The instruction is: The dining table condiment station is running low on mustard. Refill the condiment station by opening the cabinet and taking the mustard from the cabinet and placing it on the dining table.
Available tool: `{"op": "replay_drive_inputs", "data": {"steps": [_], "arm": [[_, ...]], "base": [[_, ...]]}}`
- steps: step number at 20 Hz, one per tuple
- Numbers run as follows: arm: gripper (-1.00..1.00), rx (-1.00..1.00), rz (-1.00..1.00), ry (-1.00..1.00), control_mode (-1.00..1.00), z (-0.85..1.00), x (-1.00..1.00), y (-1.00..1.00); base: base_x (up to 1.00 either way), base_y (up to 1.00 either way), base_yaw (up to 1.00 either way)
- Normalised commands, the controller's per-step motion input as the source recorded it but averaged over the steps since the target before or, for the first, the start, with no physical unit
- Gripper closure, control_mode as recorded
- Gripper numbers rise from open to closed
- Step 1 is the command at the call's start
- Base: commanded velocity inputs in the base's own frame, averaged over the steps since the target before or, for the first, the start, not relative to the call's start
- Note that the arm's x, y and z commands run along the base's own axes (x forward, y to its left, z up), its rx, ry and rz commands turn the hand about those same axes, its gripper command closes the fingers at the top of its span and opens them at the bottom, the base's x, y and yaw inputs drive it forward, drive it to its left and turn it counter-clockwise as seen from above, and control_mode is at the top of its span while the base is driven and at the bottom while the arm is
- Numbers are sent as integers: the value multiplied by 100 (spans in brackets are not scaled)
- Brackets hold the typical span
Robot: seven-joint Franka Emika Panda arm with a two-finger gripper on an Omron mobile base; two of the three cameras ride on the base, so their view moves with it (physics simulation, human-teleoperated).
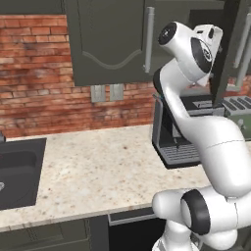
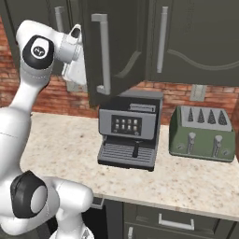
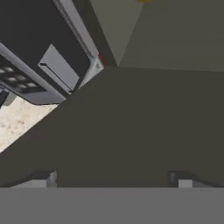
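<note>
Cabinet (image 2: pixel 116 46): dark grey-green wall unit above the counter (image 1: pixel 98 166); 1 door swung open over the coffee machine (image 2: pixel 128 135), silver bar handle (image 2: pixel 103 53) on its edge.
Coffee machine: grey, small screen with icons, no readable writing.
Toaster (image 2: pixel 201 134): green, 4 slots, right of the coffee machine.
Gripper (image 3: pixel 113 177): raised beside the open door, jaws spread wide, grasping nothing.
Mustard (image 3: pixel 145 1): a yellow sliver at the hand view's top edge, inside the cabinet; label not legible.
</note>
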Motion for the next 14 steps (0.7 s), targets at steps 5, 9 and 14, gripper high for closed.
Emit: {"op": "replay_drive_inputs", "data": {"steps": [5,9,14], "arm": [[-100,0,-20,-8,-100,-7,-100,-99],[-100,2,-13,-14,-100,0,-91,-89],[-100,3,-5,-11,-100,-1,-30,-30]], "base": [[0,0,0],[0,0,0],[0,0,0]]}}
